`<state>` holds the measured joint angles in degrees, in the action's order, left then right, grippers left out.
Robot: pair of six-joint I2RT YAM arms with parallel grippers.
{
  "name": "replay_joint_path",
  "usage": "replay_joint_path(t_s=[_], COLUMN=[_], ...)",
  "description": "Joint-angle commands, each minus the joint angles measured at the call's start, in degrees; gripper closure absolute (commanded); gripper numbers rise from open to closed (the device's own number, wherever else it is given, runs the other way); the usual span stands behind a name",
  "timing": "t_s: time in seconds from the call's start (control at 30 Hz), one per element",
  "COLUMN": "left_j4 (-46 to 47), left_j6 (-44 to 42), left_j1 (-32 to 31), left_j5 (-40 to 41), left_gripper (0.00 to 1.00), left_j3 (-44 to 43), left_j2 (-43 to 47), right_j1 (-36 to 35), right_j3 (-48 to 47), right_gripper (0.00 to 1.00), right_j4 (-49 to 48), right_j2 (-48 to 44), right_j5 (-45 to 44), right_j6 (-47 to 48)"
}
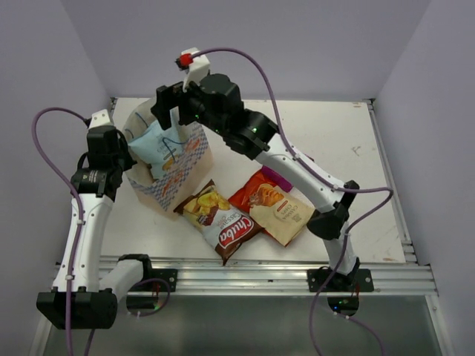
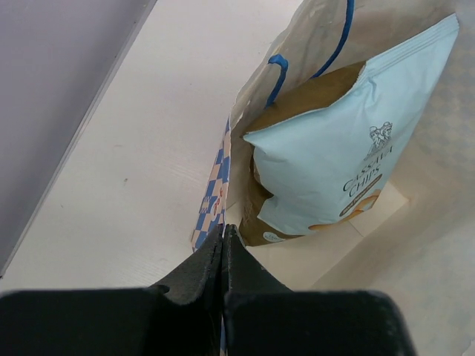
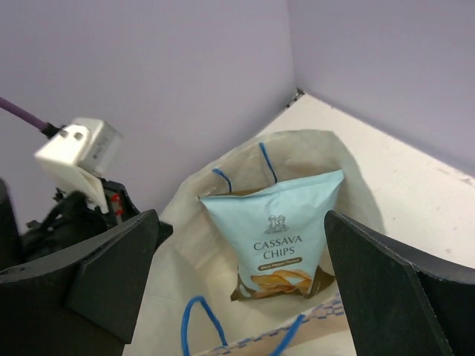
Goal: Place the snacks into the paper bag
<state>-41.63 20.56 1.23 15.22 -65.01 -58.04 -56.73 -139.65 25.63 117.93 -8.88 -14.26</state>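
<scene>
The paper bag stands open at the table's left. The light blue chip bag stands inside it, also shown in the left wrist view and the right wrist view. My left gripper is shut on the paper bag's left wall. My right gripper hangs open and empty above the bag's mouth. The brown-and-dark-red chip bag and the red-and-cream chip bag lie flat on the table right of the bag. The small purple packet peeks out beside the right arm.
Purple walls close in the table at the back and both sides. A metal rail runs along the near edge. The right arm stretches over the packets toward the bag. A blue string handle loops up at the bag's near rim.
</scene>
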Motion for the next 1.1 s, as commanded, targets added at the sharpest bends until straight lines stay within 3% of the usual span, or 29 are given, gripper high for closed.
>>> replay_joint_path(t_s=[0.0,0.1,0.3,0.4,0.7,1.07], left_j4=[1.11,1.2,1.55,1.64,0.23,-1.09], left_j6=[0.54,0.8,1.06,0.8,0.63,0.27], left_j1=[-0.53,-0.53,-0.62,-0.62,-2.73,-2.82], left_j5=[-0.11,-0.46,-0.11,-0.11,0.24,1.3], left_gripper=[1.0,1.0,1.0,1.0,1.0,1.0], left_j3=[-1.08,-0.73,-0.2,-0.38,-1.17,-1.17], left_j2=[0.38,0.38,-0.14,-0.49,0.03,1.97], right_j1=[-0.4,-0.4,-0.4,-0.4,-0.31,-0.31], right_j3=[-0.02,10.07,43.0,49.63,60.63,63.37], right_gripper=[0.01,0.01,0.01,0.01,0.01,0.05], right_j4=[1.16,4.76,8.12,8.3,6.72,7.06], right_j2=[-8.93,-16.22,-29.94,-31.18,-25.04,-15.72], right_j5=[-2.98,-4.73,-1.93,-0.26,6.95,20.73], right_j6=[3.98,3.1,0.47,0.9,3.1,4.5])
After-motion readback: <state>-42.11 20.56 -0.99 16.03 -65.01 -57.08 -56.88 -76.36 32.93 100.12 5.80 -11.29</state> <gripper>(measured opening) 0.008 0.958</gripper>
